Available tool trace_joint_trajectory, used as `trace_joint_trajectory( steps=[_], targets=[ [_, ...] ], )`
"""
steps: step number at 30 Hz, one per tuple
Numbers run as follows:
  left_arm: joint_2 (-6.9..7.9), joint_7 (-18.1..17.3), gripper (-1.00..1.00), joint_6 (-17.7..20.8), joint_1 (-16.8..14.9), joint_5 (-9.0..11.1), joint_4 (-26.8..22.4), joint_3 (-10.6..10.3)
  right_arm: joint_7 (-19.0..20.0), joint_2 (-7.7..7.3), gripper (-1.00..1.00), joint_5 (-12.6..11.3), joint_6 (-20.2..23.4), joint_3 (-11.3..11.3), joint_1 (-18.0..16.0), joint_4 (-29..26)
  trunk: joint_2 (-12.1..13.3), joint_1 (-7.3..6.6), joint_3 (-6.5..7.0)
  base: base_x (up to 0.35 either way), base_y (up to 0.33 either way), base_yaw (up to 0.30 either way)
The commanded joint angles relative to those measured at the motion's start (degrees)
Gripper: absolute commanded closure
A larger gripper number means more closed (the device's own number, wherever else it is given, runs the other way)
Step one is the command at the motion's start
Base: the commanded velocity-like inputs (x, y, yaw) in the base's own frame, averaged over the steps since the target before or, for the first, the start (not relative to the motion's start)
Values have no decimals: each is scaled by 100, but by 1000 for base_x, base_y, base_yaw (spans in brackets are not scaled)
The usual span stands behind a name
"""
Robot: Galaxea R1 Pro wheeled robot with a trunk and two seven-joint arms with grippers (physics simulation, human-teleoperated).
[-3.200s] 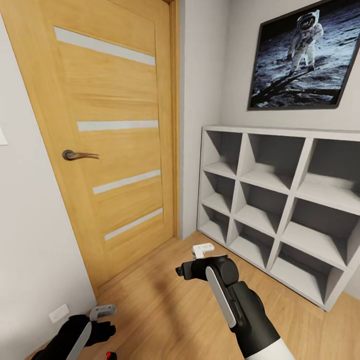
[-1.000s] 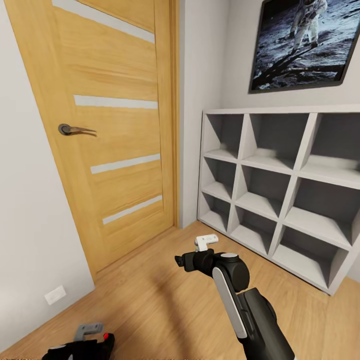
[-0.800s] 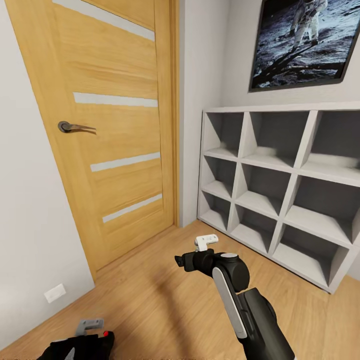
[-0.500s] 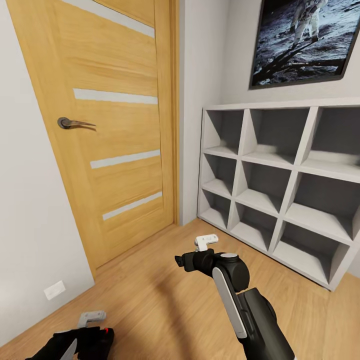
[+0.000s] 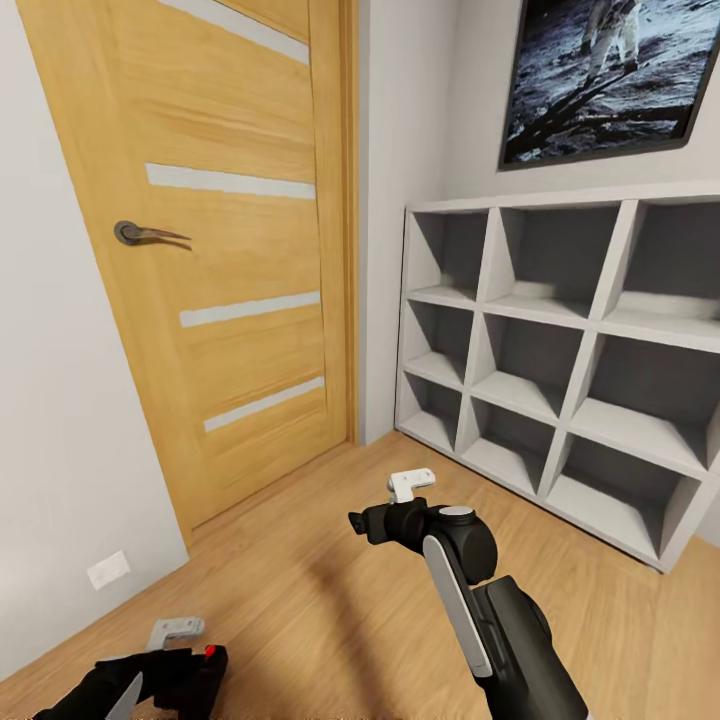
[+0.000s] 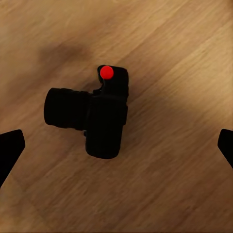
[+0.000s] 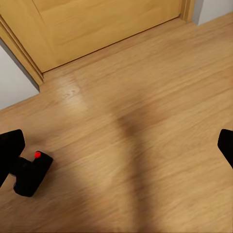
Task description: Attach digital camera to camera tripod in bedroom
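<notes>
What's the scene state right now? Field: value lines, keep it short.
location: corner of a room with a closed wooden door, white cube shelving and an astronaut poster
digital camera: looks to lie on the wooden floor, red button visible
left claw: open, over the camera, fingertips well apart on either side, not touching it
right claw: open, nothing between the fingers, pointed at bare floor near the door
shelving contents: the visible cubbies hold nothing

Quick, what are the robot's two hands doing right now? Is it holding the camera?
Left end effector: open, above the camera lying on the wooden floor, not holding it.
Right end effector: open, holding nothing.
</notes>
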Motion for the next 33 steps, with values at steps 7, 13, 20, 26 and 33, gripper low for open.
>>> trace_joint_trajectory(
  steps=[7, 13, 20, 26, 33],
  targets=[
    [45, -52, -100, 66, -72, -243, -7, -36, -48, 1, -100, -34, 22, 105, -6, -9, -91, 56, -153, 0, 0, 0],
    [61, -346, -100, 87, -139, -678, -6, -28, -60, 1, -100, -27, 22, 157, -6, -11, -99, 72, -286, 0, 0, 0],
    [131, -503, -100, 93, -178, -813, -6, -25, -67, 1, -100, -28, 22, 177, -3, -12, -108, 90, -441, 0, 0, 0],
    [193, -537, -100, 92, -218, -844, -6, -25, -68, 1, -100, -29, 22, 181, 1, -13, -116, 105, -574, 0, 0, 0],
    [238, -554, -100, 91, -301, -862, -6, -25, -62, 1, -100, -28, 22, 184, 2, -13, -126, 123, -729, 0, 0, 0]
  ],
)
